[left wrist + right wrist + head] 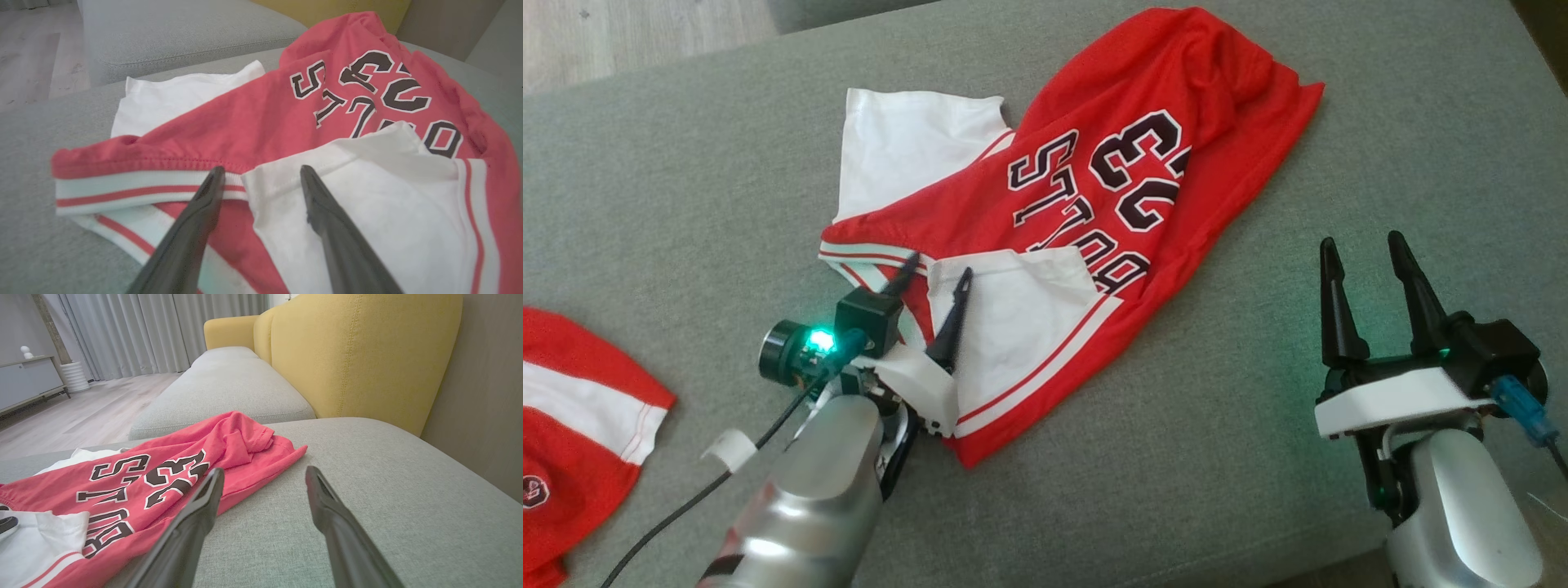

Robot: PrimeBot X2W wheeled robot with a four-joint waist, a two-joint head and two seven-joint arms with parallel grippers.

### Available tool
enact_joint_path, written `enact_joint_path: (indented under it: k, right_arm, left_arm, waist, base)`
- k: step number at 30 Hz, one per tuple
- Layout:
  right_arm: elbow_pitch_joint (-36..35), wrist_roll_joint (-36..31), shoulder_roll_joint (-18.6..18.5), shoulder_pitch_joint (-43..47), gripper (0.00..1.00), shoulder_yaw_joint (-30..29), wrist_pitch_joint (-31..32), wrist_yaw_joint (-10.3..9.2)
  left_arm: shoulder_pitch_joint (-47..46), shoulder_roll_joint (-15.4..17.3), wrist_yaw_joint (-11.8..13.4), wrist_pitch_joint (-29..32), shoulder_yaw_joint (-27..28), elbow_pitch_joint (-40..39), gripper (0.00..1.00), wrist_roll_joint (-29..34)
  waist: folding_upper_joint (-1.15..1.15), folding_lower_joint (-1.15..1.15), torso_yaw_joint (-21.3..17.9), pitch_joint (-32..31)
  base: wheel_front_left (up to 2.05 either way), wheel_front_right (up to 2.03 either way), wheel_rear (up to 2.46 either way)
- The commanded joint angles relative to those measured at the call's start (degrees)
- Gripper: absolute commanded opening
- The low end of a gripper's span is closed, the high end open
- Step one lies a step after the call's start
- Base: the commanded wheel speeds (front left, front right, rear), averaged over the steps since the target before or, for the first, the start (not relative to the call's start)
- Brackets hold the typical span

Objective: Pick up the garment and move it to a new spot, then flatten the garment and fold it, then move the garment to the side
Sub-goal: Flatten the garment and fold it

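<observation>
1. The garment (1094,188), a red jersey, lies flat on the grey sofa cushion (1258,457). In the head view its long axis runs diagonally, from the striped trim at lower left to the bunched red end at upper right.
2. The dark, white-outlined lettering and numerals run across this axis and read upside down in the head view.
3. The red body is a smooth, matte knit. Two plain white sleeve panels fold over and beside it, and the ribbed trim carries white and red stripes.
4. The left gripper (939,267) stands over the trim end with its tapered dark fingers spread. One tip is at the striped band, the other on the white panel (367,196); no cloth is pinched between them.
5. The right gripper (1362,242) is over bare cushion, apart from the garment's right edge, its fingers parted and empty.
6. A second red-and-white garment (580,408) lies at far left, well apart.
7. The cushion weave is coarse; a smooth yellow backrest (359,355) rises behind.
</observation>
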Motion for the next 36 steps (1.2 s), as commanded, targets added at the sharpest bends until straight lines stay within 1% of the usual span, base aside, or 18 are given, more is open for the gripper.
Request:
enact_joint_path:
  k: [1,2,5,8,12,14,15,18,24,33,36]
  right_arm:
    - [-1.7,0.5,0.39,-1.39,1.0,0.94,-0.62,-0.04]
    - [-1.58,0.41,0.39,-1.37,1.0,0.85,-0.62,-0.04]
    - [-1.19,0.14,0.39,-1.39,1.0,0.69,-0.62,-0.04]
    - [-0.86,-0.1,0.39,-1.34,1.0,0.6,-0.62,-0.04]
    - [-0.29,-0.46,0.4,-1.14,1.0,0.29,-0.62,-0.04]
    - [0.03,-0.62,0.4,-1.07,1.0,0.05,-0.62,-0.04]
    - [0.03,-0.62,0.4,-1.07,1.0,0.05,-0.62,-0.04]
    - [0.89,-0.83,0.4,-1.02,1.0,-0.3,-0.62,-0.04]
    - [3.47,-0.97,0.4,-0.36,1.0,-2.1,-0.58,-0.04]
    - [7.87,-0.93,0.4,0.71,1.0,-5.94,-0.27,-0.04]
    - [9.36,-0.84,0.4,0.77,1.0,-6.91,-0.23,-0.04]
  left_arm:
    - [-2.06,0.4,-0.32,-0.64,0.66,-0.85,0.26,-0.55]
    - [-2.02,0.38,-0.48,-0.67,0.36,-0.9,0.0,-0.78]
    - [-1.79,0.35,-0.81,-0.73,-0.38,-1.71,0.0,-1.52]
    - [-1.11,0.33,-0.99,-0.75,-0.76,-4.18,0.0,-2.3]
    - [0.16,0.42,-0.36,-0.76,0.92,-8.97,0.0,-2.42]
    - [0.88,1.31,-0.13,-0.76,2.19,-12.11,0.0,-1.87]
    - [0.88,1.31,-0.13,-0.76,2.19,-12.11,0.0,-1.87]
    - [2.06,3.89,-0.29,-0.77,3.04,-17.81,0.0,0.35]
    - [6.96,7.47,-0.75,-0.77,6.6,-30.78,0.0,1.76]
    - [12.45,10.01,-1.29,-0.77,9.15,-46.74,0.0,4.91]
    - [13.38,10.55,-1.51,-0.77,8.49,-51.5,0.0,6.18]
  waist:
    - [0.0,0.0,0.13,-0.16]
    - [0.0,0.0,0.23,-0.27]
    - [0.0,0.0,0.64,-0.63]
    - [0.0,0.0,1.12,-1.06]
    - [0.0,0.0,2.03,-1.99]
    - [0.0,0.0,2.56,-2.63]
    - [0.0,0.0,2.56,-2.63]
    - [0.0,0.0,3.31,-3.99]
    - [0.0,0.0,6.08,-6.82]
    - [0.0,0.0,12.61,-10.92]
    - [0.0,0.0,14.52,-12.16]
  base:
    - [0.0,0.0,0.0]
    - [0.0,0.0,0.0]
    - [0.0,0.0,0.0]
    - [0.0,0.0,0.0]
    - [0.0,0.0,0.0]
    - [0.0,0.0,0.0]
    - [0.0,0.0,0.0]
    - [0.0,0.0,0.0]
    - [0.0,0.0,0.0]
    - [0.0,0.0,0.0]
    - [0.0,0.0,0.0]
